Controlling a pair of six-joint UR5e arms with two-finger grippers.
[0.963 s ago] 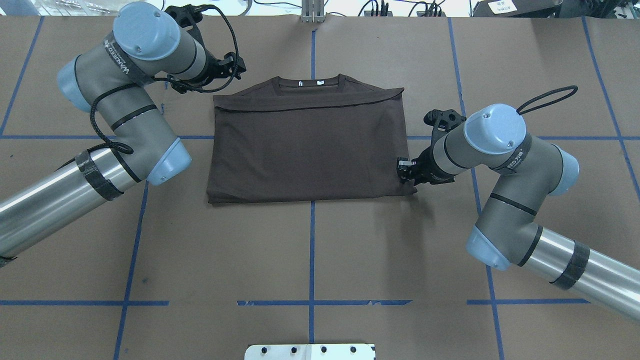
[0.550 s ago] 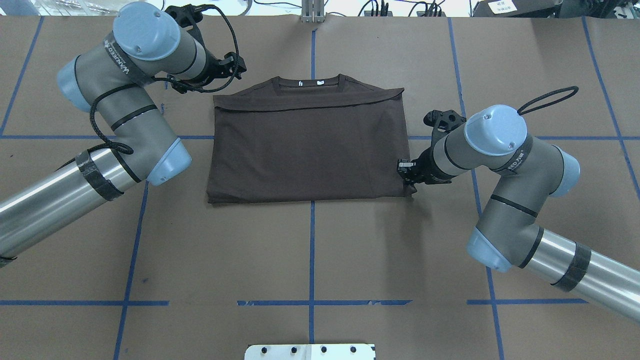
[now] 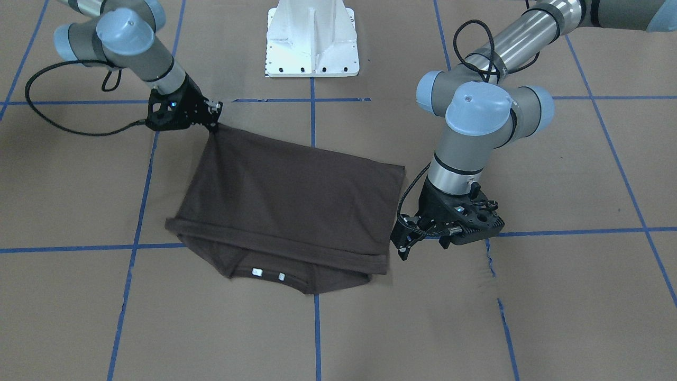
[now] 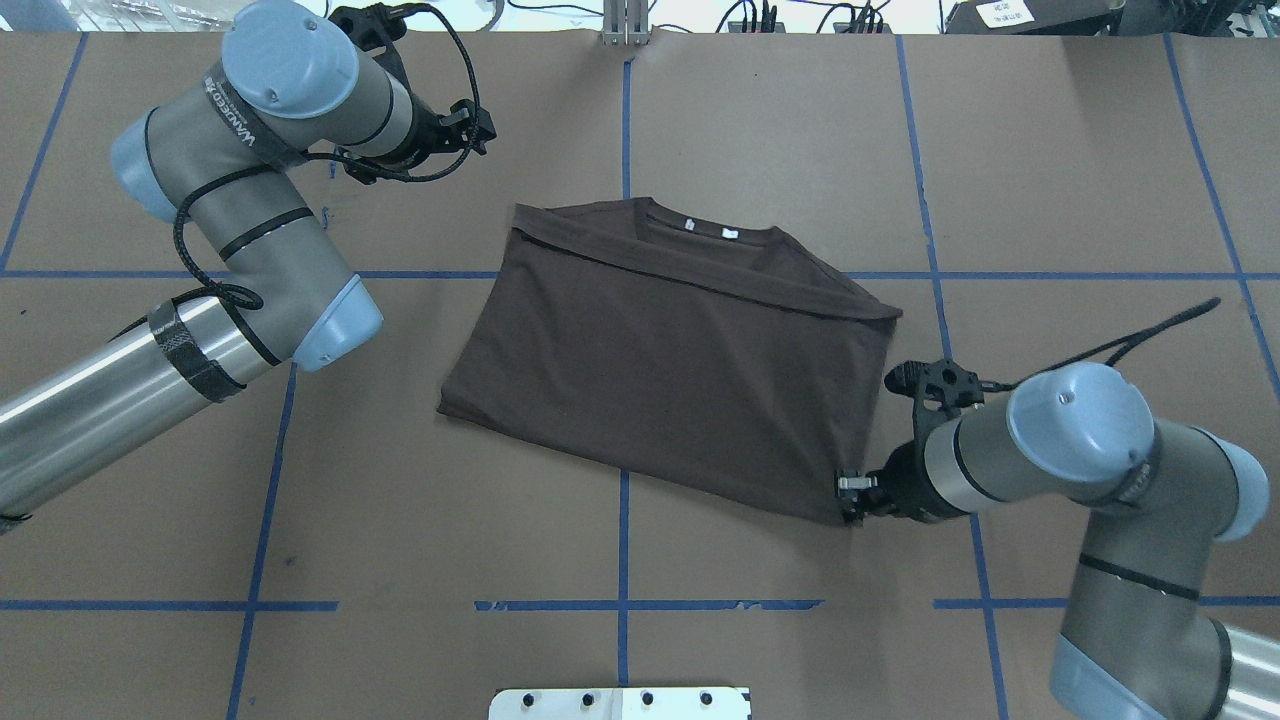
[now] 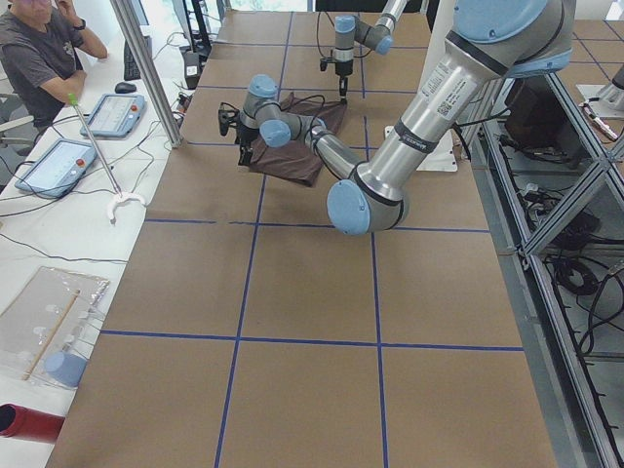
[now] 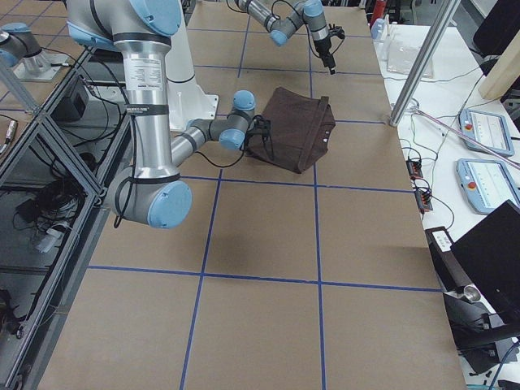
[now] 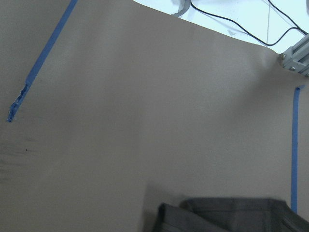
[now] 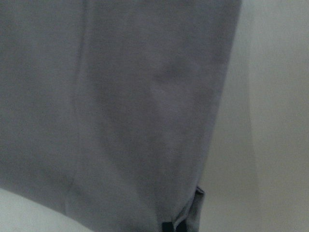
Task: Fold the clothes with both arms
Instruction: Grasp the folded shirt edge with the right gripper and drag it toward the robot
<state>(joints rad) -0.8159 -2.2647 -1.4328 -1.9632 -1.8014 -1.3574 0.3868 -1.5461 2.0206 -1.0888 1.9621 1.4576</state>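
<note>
Brown T-shirt [image 4: 670, 370], one, pinched by right end effector [image 4: 847, 497].

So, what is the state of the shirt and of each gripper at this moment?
Dark brown short-sleeved T-shirt: folded, lying flat, one bottom corner pulled taut.
Black two-finger right gripper: shut on the T-shirt's corner.
Black two-finger left gripper: holding nothing, clear of the T-shirt; open or shut unclear.
</note>
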